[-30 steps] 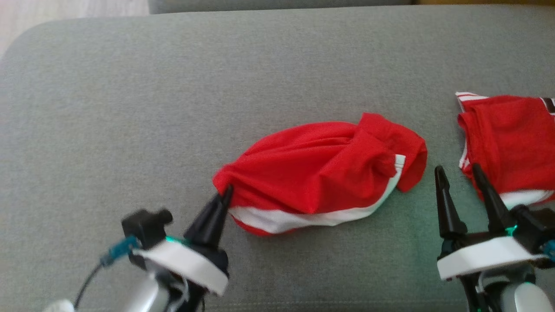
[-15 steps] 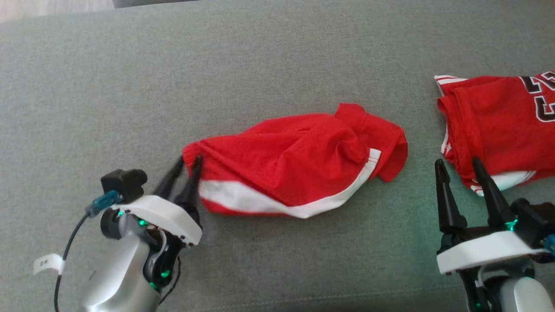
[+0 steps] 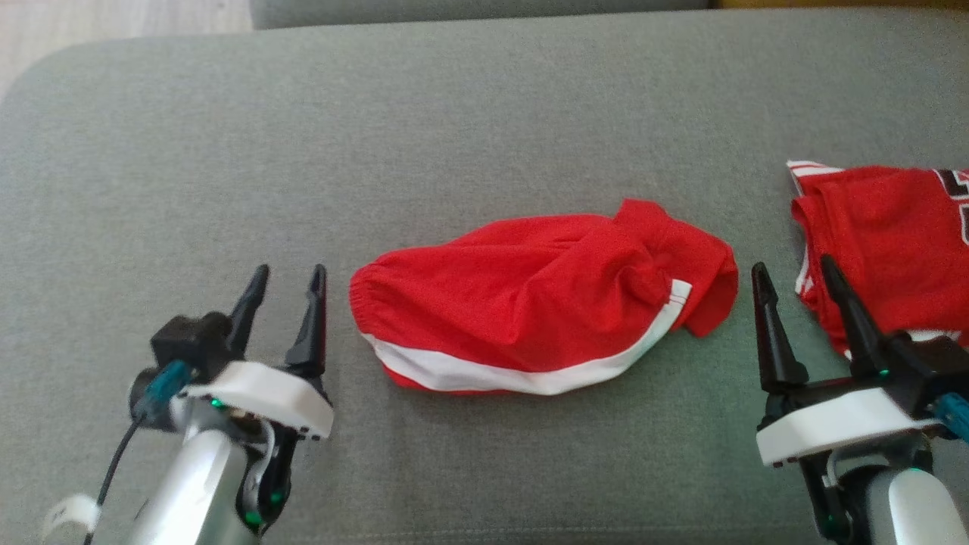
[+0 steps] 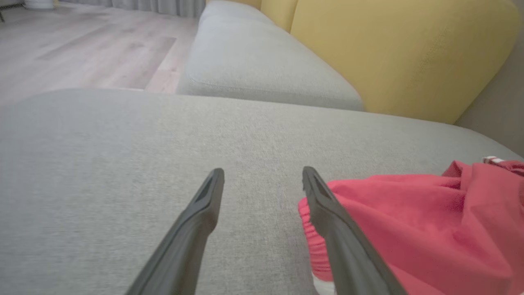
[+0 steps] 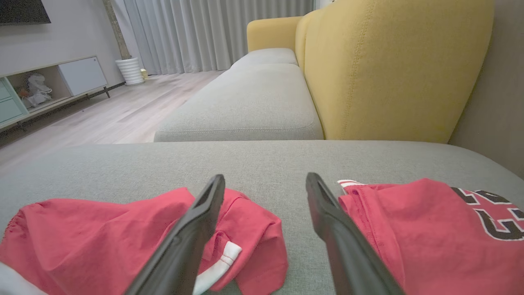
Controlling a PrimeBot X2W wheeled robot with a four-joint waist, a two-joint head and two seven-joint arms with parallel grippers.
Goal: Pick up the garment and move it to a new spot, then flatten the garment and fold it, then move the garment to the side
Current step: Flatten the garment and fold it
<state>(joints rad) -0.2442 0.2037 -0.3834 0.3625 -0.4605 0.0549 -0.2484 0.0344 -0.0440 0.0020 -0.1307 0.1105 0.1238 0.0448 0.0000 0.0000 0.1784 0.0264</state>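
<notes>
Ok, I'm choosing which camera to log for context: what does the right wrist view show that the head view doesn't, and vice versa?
Right wrist view's own: curtains, a white pot and a low cabinet across the room. Head view's own: the left gripper, open, beside the waistband of the red shorts without touching it. Shared: the red shorts, the numbered red jersey, the grey cushion under them, and the right gripper, open, pointing at the gap between the two garments.

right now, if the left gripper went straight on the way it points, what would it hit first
Probably bare sofa cushion: the left gripper points just left of the red shorts, though depth is unclear.
</notes>
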